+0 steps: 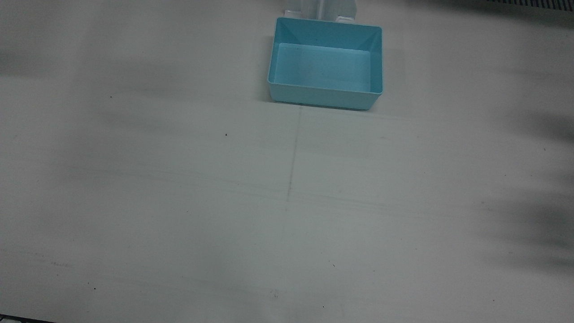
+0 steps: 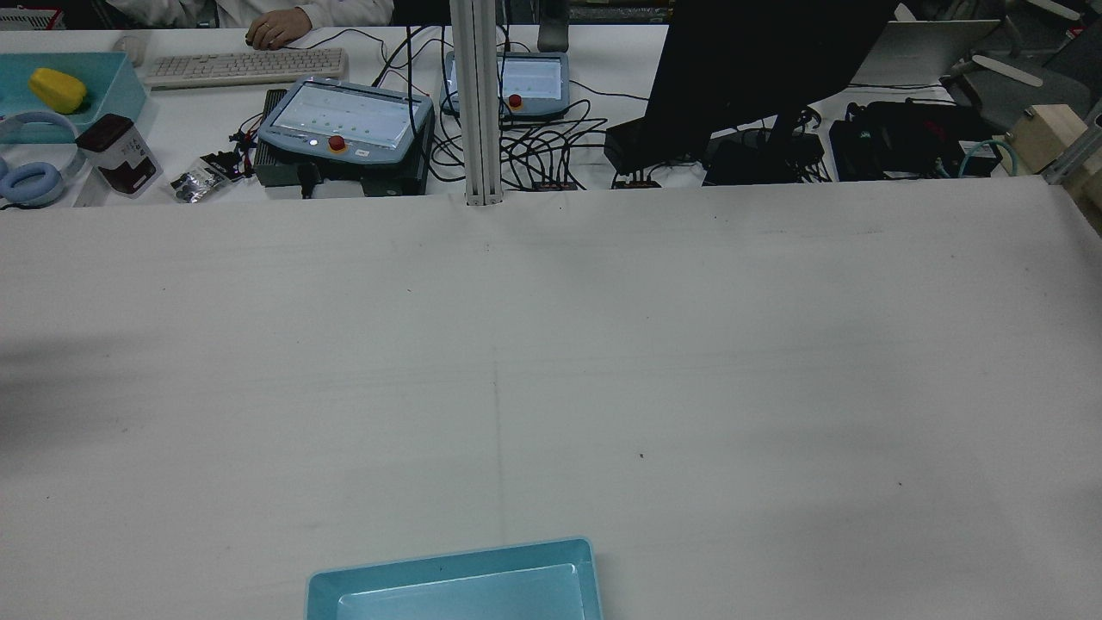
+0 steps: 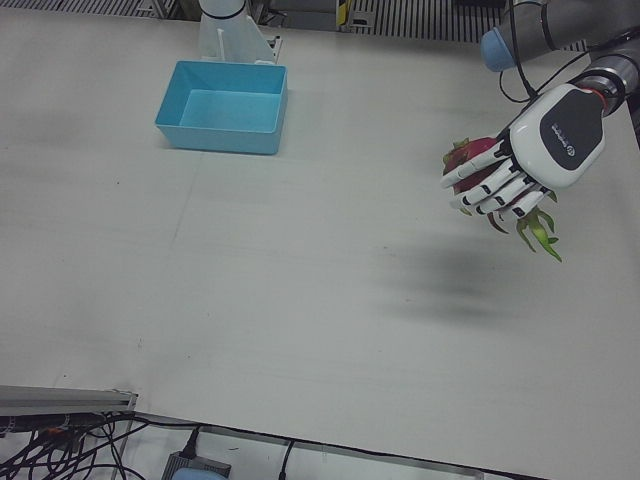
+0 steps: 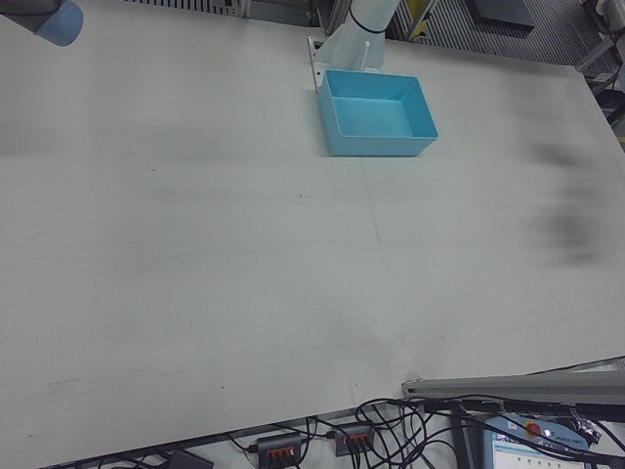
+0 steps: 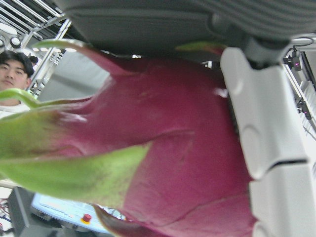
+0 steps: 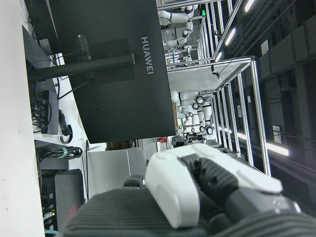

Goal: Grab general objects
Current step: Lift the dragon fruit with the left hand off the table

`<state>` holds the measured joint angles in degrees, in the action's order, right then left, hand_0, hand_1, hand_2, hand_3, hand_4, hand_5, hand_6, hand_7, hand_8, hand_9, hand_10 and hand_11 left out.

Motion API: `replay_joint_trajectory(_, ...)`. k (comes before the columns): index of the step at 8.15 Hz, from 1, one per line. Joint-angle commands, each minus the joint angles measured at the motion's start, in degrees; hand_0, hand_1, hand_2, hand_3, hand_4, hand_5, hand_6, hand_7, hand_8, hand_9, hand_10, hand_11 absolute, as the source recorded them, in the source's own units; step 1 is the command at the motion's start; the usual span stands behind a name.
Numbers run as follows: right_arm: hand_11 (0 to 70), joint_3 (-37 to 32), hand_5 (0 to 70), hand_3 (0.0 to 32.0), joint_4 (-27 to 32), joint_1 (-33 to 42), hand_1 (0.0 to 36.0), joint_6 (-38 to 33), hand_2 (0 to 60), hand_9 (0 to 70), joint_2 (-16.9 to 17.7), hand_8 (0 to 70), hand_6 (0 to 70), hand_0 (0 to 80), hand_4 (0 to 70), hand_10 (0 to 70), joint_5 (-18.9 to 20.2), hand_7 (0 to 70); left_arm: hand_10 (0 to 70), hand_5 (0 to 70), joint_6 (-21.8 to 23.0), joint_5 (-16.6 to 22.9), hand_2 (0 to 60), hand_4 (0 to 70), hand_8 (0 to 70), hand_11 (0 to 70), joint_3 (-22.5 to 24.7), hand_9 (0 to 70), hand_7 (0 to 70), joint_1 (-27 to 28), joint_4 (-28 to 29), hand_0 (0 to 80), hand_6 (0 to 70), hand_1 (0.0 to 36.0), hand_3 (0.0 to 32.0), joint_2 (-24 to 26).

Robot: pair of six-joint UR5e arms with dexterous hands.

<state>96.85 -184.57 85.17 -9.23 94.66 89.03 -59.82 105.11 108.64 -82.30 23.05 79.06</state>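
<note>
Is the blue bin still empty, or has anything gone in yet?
Empty: the blue bin shows only bare floor. The dragon fruit is held in the left hand, above the table, apart from it.

Monitor (image 6: 106,74), black, back panel: brand "HUAWEI" in pale capitals, lying sideways in the right hand view; left hand (image 3: 540,150), white back shell: small round logo, lettering too small to read.

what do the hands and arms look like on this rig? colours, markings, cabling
The left hand has a glossy white shell with a dark oval logo patch on its back, and white finger segments with black joints and dark tips. Its grey metal arm carries a light blue joint cap and a loose black cable. The right hand shows white shells over black ribbed parts; its arm shows only a light blue cap.
</note>
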Motion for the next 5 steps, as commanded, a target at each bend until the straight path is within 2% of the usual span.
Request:
replay_joint_trajectory(1, 0.0, 0.0, 0.0, 0.0, 0.0, 0.0, 0.0, 0.0, 0.0, 0.0, 0.0, 0.0, 0.0, 0.0, 0.0, 0.0, 0.0, 0.0, 55.0, 0.0, 7.5, 0.1, 10.4, 70.0, 37.3, 70.0, 1.9, 50.9, 41.0, 7.1, 9.3, 62.7, 32.9, 18.7, 0.0, -3.9)
replay_joint_trajectory(2, 0.0, 0.0, 0.0, 0.0, 0.0, 0.0, 0.0, 0.0, 0.0, 0.0, 0.0, 0.0, 0.0, 0.0, 0.0, 0.0, 0.0, 0.0, 55.6, 0.0, 8.4, 0.0, 11.4, 70.0, 38.6, 70.0, 4.4, 51.9, 42.2, 11.0, 10.0, 65.2, 36.1, 19.7, 0.0, -4.3)
replay_joint_trajectory(3, 0.0, 0.0, 0.0, 0.0, 0.0, 0.0, 0.0, 0.0, 0.0, 0.0, 0.0, 0.0, 0.0, 0.0, 0.0, 0.0, 0.0, 0.0, 58.6, 0.0, 8.7, -0.9, 14.5, 70.0, 42.9, 70.0, 6.6, 56.1, 46.6, 16.5, 10.9, 80.0, 44.6, 23.2, 0.0, -4.4)
replay_joint_trajectory(5, 0.0, 0.0, 0.0, 0.0, 0.0, 0.0, 0.0, 0.0, 0.0, 0.0, 0.0, 0.0, 0.0, 0.0, 0.0, 0.0, 0.0, 0.0, 59.4, 6.9, 9.3, -7.2, 15.0, 70.0, 45.1, 70.0, 10.0, 58.3, 49.5, 29.9, 14.4, 80.0, 49.9, 25.8, 0.0, -4.2)
